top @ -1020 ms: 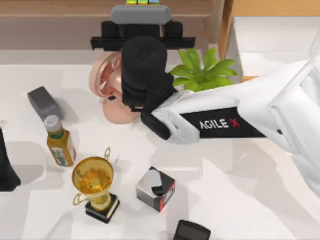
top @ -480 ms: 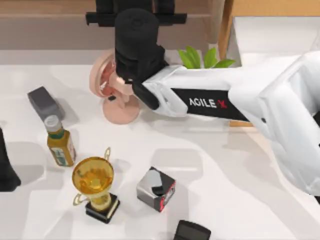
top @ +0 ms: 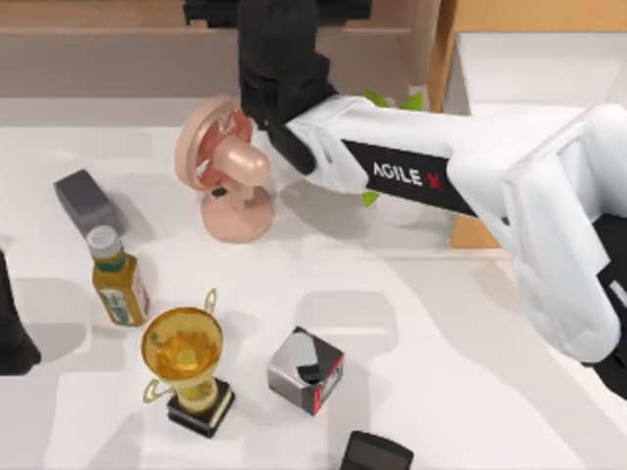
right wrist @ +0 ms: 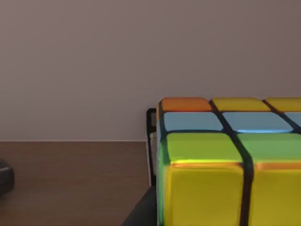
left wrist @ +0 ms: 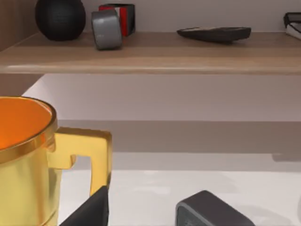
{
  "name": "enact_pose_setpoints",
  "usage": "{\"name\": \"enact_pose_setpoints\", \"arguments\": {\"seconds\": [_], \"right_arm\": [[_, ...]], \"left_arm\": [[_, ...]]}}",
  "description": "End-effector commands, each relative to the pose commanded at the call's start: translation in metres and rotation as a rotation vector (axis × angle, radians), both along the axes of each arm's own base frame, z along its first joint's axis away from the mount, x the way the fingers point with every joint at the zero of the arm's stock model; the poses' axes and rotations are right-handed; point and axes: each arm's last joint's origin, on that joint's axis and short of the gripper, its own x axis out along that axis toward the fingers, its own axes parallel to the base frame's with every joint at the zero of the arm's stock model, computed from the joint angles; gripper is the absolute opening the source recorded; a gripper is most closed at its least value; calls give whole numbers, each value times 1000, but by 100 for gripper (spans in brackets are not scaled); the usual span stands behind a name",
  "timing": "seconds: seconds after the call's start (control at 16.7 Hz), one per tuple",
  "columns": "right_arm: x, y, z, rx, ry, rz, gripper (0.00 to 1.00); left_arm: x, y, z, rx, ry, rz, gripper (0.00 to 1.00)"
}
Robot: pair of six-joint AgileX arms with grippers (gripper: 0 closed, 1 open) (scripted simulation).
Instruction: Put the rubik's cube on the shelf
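From where I stand, the right arm (top: 411, 176) reaches toward twelve o'clock over the shelf (top: 118, 39), crossing above the plant (top: 392, 103) and beside the pink fan (top: 230, 171). At eight o'clock the bottle (top: 116, 279), trophy (top: 184, 362) and grey-black-red box (top: 306, 370) crowd the table (top: 470, 392); four o'clock lies open

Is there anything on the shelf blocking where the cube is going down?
Nothing visible blocks it. In the right wrist view the rubik's cube sits at the right pincer over bare brown shelf board, with just a dark object at the far edge of that stretch. From above, the right arm reaches over the shelf's front edge.
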Motion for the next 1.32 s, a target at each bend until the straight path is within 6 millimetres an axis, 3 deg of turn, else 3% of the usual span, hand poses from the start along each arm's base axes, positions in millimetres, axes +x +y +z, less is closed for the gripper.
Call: {"name": "enact_pose_setpoints", "arguments": {"seconds": [0.12,0.9,1.32], "right_arm": [[0,0,0,0,0,0,0],[0,0,0,0,0,0,98],[0,0,0,0,0,0,100]], "left_arm": [[0,0,0,0,0,0,100],[0,0,0,0,0,0,100],[0,0,0,0,0,0,100]]}}
